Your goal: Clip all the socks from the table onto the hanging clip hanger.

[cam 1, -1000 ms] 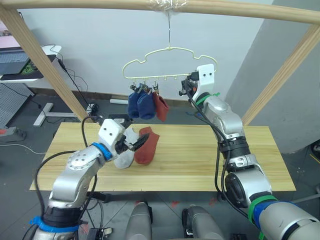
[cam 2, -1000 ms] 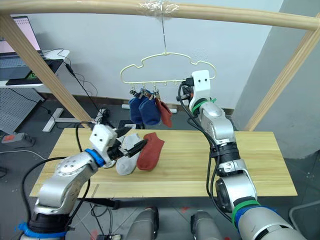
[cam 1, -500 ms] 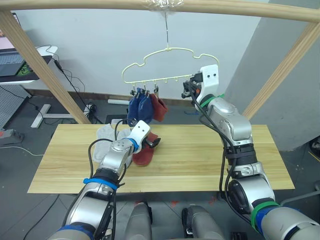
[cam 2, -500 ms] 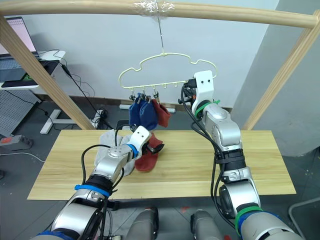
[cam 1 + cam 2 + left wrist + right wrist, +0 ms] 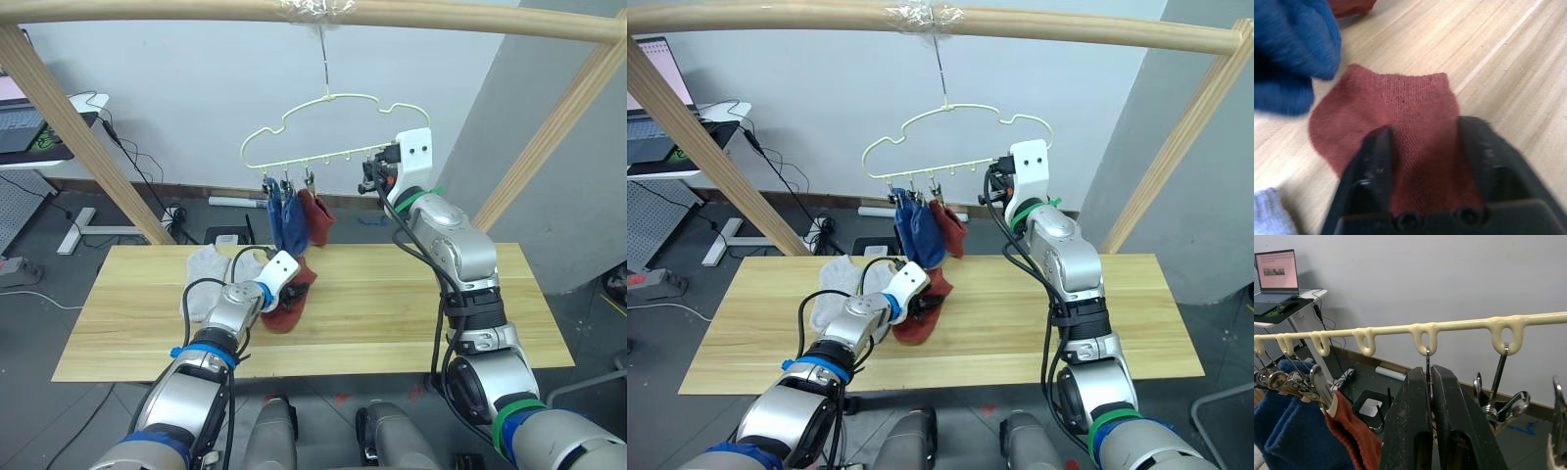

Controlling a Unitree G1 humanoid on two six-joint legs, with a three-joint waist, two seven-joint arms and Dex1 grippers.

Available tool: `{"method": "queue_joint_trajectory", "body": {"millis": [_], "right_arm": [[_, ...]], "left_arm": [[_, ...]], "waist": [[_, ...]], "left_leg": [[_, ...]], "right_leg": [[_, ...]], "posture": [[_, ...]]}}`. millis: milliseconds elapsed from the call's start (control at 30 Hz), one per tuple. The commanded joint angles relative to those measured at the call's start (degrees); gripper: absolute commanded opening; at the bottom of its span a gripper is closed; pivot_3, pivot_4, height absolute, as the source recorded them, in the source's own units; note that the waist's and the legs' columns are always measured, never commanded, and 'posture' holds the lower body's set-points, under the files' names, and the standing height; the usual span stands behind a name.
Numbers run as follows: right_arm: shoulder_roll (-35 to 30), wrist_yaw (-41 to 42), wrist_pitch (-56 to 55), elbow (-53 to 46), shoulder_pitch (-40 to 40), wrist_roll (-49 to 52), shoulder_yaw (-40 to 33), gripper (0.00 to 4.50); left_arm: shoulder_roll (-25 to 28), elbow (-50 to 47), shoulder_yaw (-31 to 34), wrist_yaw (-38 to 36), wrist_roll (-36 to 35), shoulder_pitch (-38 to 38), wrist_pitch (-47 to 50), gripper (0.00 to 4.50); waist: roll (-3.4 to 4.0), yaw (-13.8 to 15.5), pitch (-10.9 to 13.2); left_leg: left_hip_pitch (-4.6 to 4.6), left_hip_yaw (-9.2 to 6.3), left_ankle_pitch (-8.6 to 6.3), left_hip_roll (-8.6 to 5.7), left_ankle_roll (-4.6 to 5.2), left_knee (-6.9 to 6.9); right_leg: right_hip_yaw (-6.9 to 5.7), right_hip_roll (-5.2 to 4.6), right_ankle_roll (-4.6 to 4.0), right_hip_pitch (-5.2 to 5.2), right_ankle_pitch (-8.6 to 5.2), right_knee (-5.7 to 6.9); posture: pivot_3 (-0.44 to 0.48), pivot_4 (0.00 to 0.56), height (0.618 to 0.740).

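The left gripper has its jaws apart astride the soft rust-red ankle sock lying flat on the light plank worktop; closing too shallow may pinch nothing. The right gripper has its jaws together on a small metal clip of the pale-yellow wire clip hanger; a tug could swing it.

Robotics test lab, not a home. A bare wooden pole frame stood over a plank table. Behind it were a grey floor with trailing cables, a plain pale wall, and a laptop on a white stand.
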Motion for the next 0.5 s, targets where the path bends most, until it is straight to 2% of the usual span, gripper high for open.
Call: {"method": "queue_joint_trajectory", "body": {"millis": [33, 233, 367, 500], "right_arm": [[-0.4, -0.5, -0.7, -0.6, -0.4, 0.1, -0.6, 0.0], [-0.8, -0.1, -1.9, 1.6, -1.6, 0.2, -0.8, 0.0], [-1.5, 0.6, -2.5, 3.1, -2.3, 0.5, -1.2, 0.0], [-2.1, 1.0, -2.6, 4.1, -2.6, 0.7, -1.6, 0.0]], "left_arm": [[-0.2, -1.5, -0.4, -1.0, 0.7, 1.9, -0.3, 1.06], [-1.0, -7.8, 1.0, -2.7, -1.4, 4.3, -2.3, 0.01], [-2.1, -15.1, 2.6, -4.9, -4.7, 6.8, -3.5, 0.01], [-2.7, -23.5, 5.4, -4.9, -8.7, 9.8, -0.3, 0.01]], "waist": [[-0.01, 0.0, 0.0], [0.0, 0.1, 0.0], [0.0, 0.2, 0.0], [0.0, 0.2, 0.0]], "left_leg": [[0.0, 0.0, 0.0, 0.0, 0.0, 0.0], [0.0, -0.02, 0.0, 0.0, 0.0, 0.0], [-0.01, -0.02, 0.0, 0.0, 0.0, 0.0], [-0.01, -0.03, 0.0, 0.01, 0.0, 0.0]], "right_leg": [[0.0, 0.0, -0.03, 0.0, 0.02, 0.0], [-0.01, 0.0, -0.1, 0.01, 0.06, 0.01], [-0.01, -0.01, -0.1, 0.01, 0.06, 0.0], [-0.01, 0.0, -0.12, 0.01, 0.07, 0.01]], "posture": [[-0.088, 0.154, 0.74], [-0.039, 0.167, 0.74], [-0.016, 0.175, 0.74], [0.001, 0.175, 0.74]]}}
